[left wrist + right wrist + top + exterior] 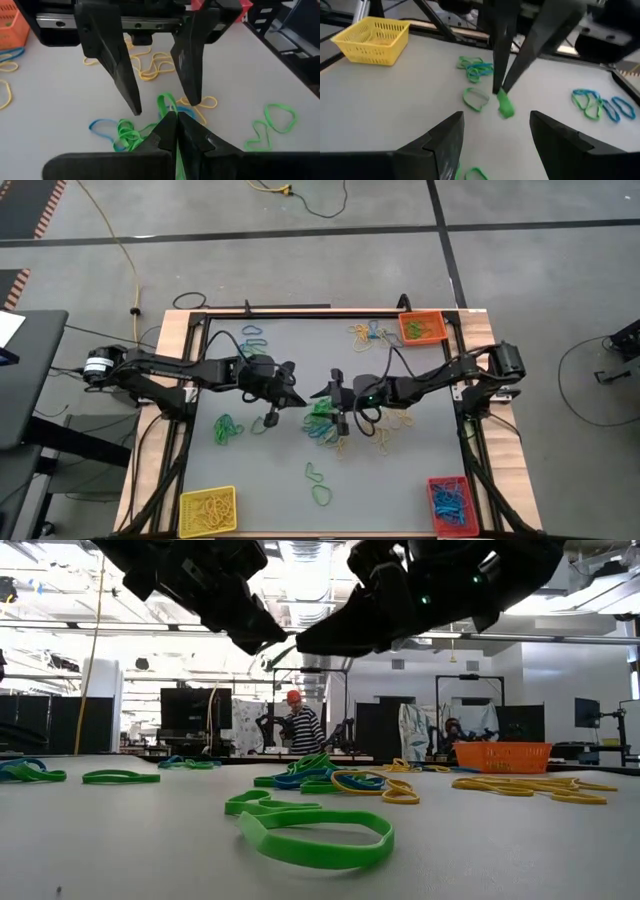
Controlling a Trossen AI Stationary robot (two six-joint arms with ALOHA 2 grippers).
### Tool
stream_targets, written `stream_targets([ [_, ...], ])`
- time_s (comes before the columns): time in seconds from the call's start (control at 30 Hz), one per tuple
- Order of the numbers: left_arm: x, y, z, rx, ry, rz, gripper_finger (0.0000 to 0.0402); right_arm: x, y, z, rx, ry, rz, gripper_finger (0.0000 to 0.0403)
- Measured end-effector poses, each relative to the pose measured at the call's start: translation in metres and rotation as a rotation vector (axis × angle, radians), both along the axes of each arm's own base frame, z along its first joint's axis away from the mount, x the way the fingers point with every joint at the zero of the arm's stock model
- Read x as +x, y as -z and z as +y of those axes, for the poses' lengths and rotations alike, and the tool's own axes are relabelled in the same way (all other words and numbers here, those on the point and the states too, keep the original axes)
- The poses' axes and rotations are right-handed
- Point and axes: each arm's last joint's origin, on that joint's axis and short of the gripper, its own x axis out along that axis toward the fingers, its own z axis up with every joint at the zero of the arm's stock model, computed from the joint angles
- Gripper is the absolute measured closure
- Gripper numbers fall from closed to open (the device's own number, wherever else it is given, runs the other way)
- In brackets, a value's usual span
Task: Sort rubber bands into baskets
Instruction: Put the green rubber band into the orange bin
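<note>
Green rubber band [505,106] is pinched in the left pincer [176,120], clamped tight and held over mid-counter [280,470], seemingly lifted free of the tangled pile [325,420] for sorting. Facing it, the right pincer [495,135] is spread wide and empty. Farther out, yellow basket [207,511], orange basket [421,328] and red basket [448,502] are placed at the counter's corners.

Matt grey tabletop [290,480], smooth rubbery green band [318,837], latticed plastic yellow basket [371,40], pale wooden table frame [172,340]
</note>
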Motion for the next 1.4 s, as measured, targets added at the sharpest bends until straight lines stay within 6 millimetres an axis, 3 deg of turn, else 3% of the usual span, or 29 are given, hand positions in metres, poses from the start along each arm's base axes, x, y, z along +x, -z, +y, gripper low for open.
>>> stream_targets([
  [0.23, 0.000, -0.001, -0.002, -0.022, 0.013, -0.003, 0.0401, 0.004, -0.007, -0.003, -0.004, 0.008, -0.021, 0.0218],
  [0.7, 0.001, -0.001, -0.003, -0.010, -0.004, -0.002, 0.0401, 0.004, -0.005, -0.004, -0.040, 0.003, -0.005, 0.0385],
  [1.1, 0.001, 0.000, 0.000, 0.041, -0.094, 0.006, 0.0397, 0.003, -0.004, -0.006, -0.068, 0.074, 0.011, 0.0385],
  [1.4, 0.001, 0.001, 0.003, 0.136, -0.189, 0.010, 0.0305, -0.001, 0.000, -0.022, -0.071, 0.221, 0.089, 0.0386],
])
